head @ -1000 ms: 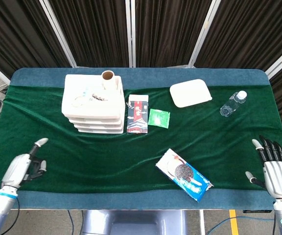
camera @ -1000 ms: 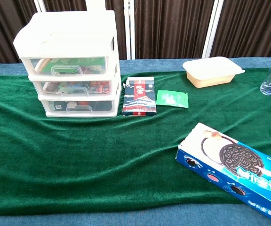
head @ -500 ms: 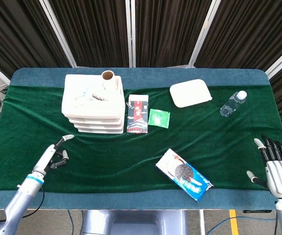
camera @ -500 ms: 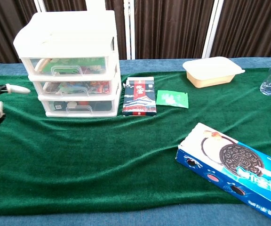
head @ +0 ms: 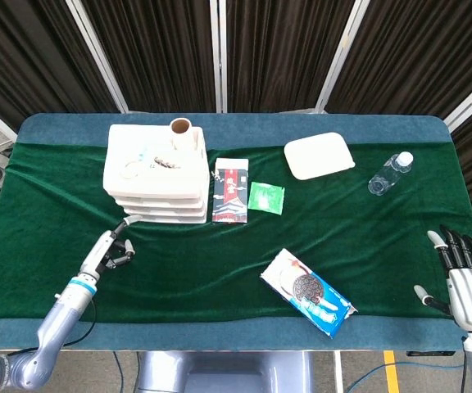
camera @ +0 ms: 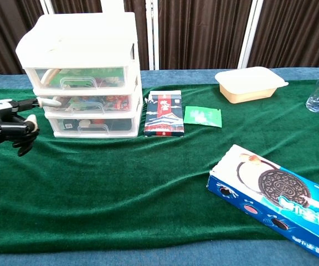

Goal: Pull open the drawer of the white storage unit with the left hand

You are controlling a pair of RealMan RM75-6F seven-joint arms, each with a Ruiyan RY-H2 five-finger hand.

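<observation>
White plastic three-drawer storage unit (camera: 82, 77) stands at the far left of the green cloth surface (head: 220, 254), drawers facing the robot and all shut. Left hand (camera: 7, 124), holding nothing with one finger extended and the rest curled, has advanced from the surface's near edge almost to the drawer fronts. Right hand (head: 465, 282) rests spread, idle.

1. Left hand (head: 111, 250): slim silver-grey back, black fingers w/ pale tips; chest view shows black finger segments, white caps.
2. Left forearm: silver-grey tube w/ teal ring at wrist.
3. Right hand (head: 465, 282): ribbed silver back plate, black fingers, light grey tips, blue-grey wrist.
</observation>
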